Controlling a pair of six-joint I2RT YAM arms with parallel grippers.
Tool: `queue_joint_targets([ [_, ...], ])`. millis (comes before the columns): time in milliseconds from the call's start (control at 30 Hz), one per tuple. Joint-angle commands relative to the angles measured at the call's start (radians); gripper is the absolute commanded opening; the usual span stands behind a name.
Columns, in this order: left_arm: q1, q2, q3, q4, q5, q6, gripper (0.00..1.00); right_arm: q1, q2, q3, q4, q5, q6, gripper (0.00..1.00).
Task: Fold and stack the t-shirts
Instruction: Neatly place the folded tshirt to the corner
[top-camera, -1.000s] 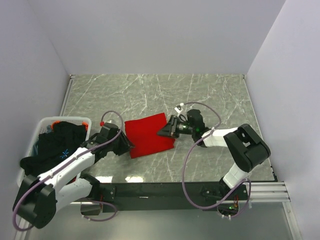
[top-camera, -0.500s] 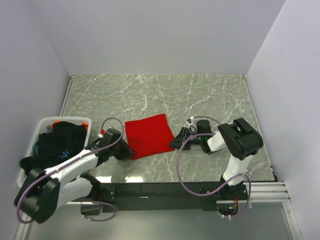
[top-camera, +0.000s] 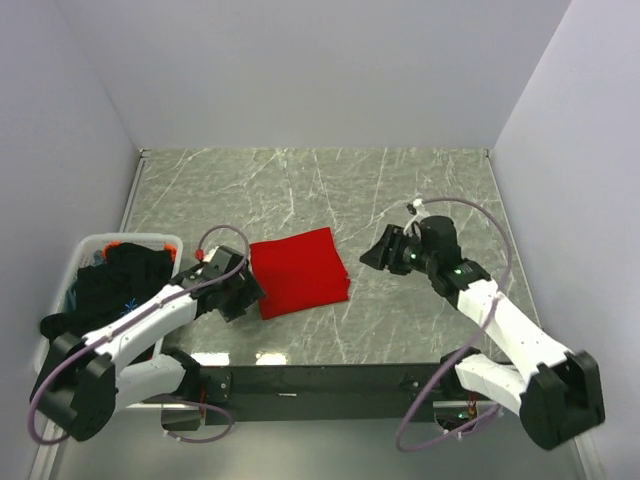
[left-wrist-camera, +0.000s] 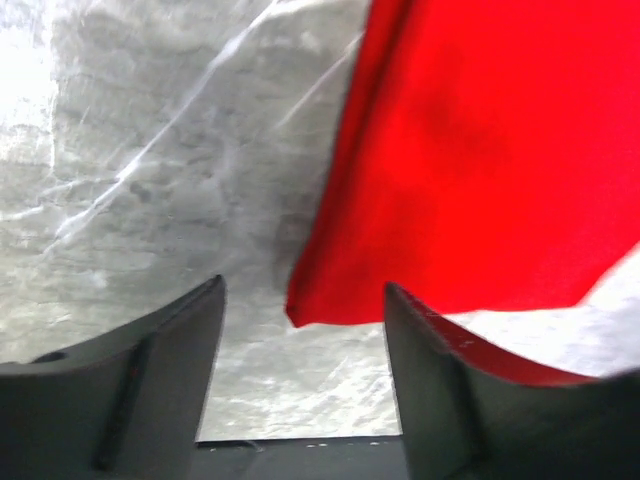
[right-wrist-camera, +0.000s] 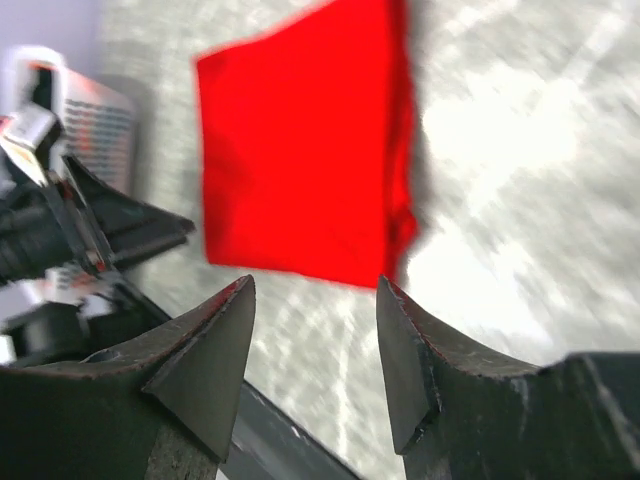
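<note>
Lying flat near the middle of the grey marbled worktop (top-camera: 300, 190): a red t-shirt (top-camera: 298, 272), folded to a rough square and set slightly askew. Poised at its left edge, the left fingers (top-camera: 250, 292), spread apart and released, gripping nothing. Seen from the left wrist as two dark pads (left-wrist-camera: 150, 370) with the shirt's near corner on the stone just ahead of the gap between them, not pinched; contact with the right-hand pad impossible to judge. Held off to the shirt's right, apart from it, the right fingers (top-camera: 372, 256), likewise released and empty, raised above the stone and aimed toward the shirt. Seen from the right wrist as two dark tips (right-wrist-camera: 200, 370) standing wide, with the whole red square beyond them, blurred. Heaped in a white slotted basket (top-camera: 95, 243) at the left edge of the worktop, black t-shirts (top-camera: 115, 285), one with a small blue mark, spilling over the left rim. Showing at the back of the heap, a scrap of orange-red, too small to identify.
</note>
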Motion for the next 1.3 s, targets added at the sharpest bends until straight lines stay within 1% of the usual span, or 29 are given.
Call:
queue_joint_targets([
  [0,-0.024,0.062,0.062,-0.005,-0.009,0.037,0.68,-0.005,-0.107,0.003,-0.278,0.131,-0.076,0.59],
  [33,-0.025,0.079,0.071,0.000,-0.015,0.043,0.65,-0.005,-0.132,0.000,-0.292,0.134,-0.079,0.59],
  [67,-0.028,0.096,0.087,0.004,-0.018,0.048,0.60,-0.006,-0.176,-0.009,-0.316,0.143,-0.082,0.59],
  [167,-0.042,0.162,0.108,0.030,-0.016,0.055,0.53,-0.005,-0.241,-0.020,-0.359,0.164,-0.097,0.59],
  [333,-0.067,0.283,0.136,0.067,-0.015,0.063,0.51,-0.005,-0.273,-0.027,-0.387,0.181,-0.122,0.59],
  [400,-0.076,0.330,0.156,0.058,-0.033,0.063,0.48,-0.005,-0.276,-0.024,-0.393,0.183,-0.126,0.59],
  [433,-0.076,0.343,0.162,0.052,-0.041,0.065,0.45,-0.005,-0.276,-0.026,-0.392,0.178,-0.126,0.59],
  [467,-0.076,0.352,0.170,0.038,-0.050,0.066,0.35,-0.005,-0.276,-0.026,-0.389,0.178,-0.128,0.59],
  [533,-0.076,0.372,0.180,0.027,-0.081,0.086,0.19,-0.006,-0.278,-0.026,-0.387,0.181,-0.129,0.58],
  [567,-0.071,0.380,0.199,0.021,-0.102,0.097,0.09,-0.003,-0.281,-0.029,-0.381,0.184,-0.128,0.58],
  [633,-0.053,0.412,0.232,-0.014,-0.157,0.141,0.01,-0.005,-0.281,-0.029,-0.383,0.189,-0.134,0.58],
  [667,-0.038,0.427,0.278,-0.029,-0.173,0.160,0.01,-0.005,-0.280,-0.024,-0.381,0.192,-0.137,0.58],
  [733,0.022,0.475,0.329,-0.056,-0.214,0.227,0.01,-0.005,-0.275,-0.017,-0.384,0.195,-0.148,0.58],
  [767,0.069,0.493,0.388,-0.060,-0.225,0.252,0.01,-0.005,-0.272,-0.015,-0.389,0.200,-0.152,0.57],
  [833,0.117,0.550,0.461,-0.083,-0.255,0.324,0.01,-0.005,-0.269,-0.008,-0.396,0.206,-0.166,0.57],
  [867,0.137,0.571,0.540,-0.088,-0.280,0.350,0.01,-0.005,-0.269,-0.001,-0.402,0.215,-0.171,0.57],
  [900,0.177,0.622,0.585,-0.102,-0.292,0.392,0.01,-0.003,-0.267,0.003,-0.407,0.220,-0.180,0.57],
  [933,0.194,0.649,0.631,-0.126,-0.305,0.413,0.01,-0.005,-0.270,0.009,-0.409,0.226,-0.185,0.57],
  [967,0.208,0.679,0.721,-0.141,-0.335,0.431,0.01,-0.003,-0.270,0.012,-0.415,0.230,-0.189,0.57],
  [1000,0.232,0.737,0.766,-0.152,-0.349,0.466,0.01,-0.005,-0.270,0.014,-0.419,0.240,-0.197,0.57],
  [1133,0.304,0.867,0.970,-0.192,-0.397,0.522,0.01,-0.005,-0.261,0.046,-0.435,0.249,-0.214,0.57],
  [1167,0.340,0.889,0.995,-0.197,-0.401,0.529,0.01,-0.005,-0.254,0.054,-0.442,0.252,-0.215,0.57],
  [1267,0.393,0.956,1.073,-0.204,-0.421,0.557,0.01,-0.005,-0.243,0.071,-0.453,0.256,-0.218,0.57],
])
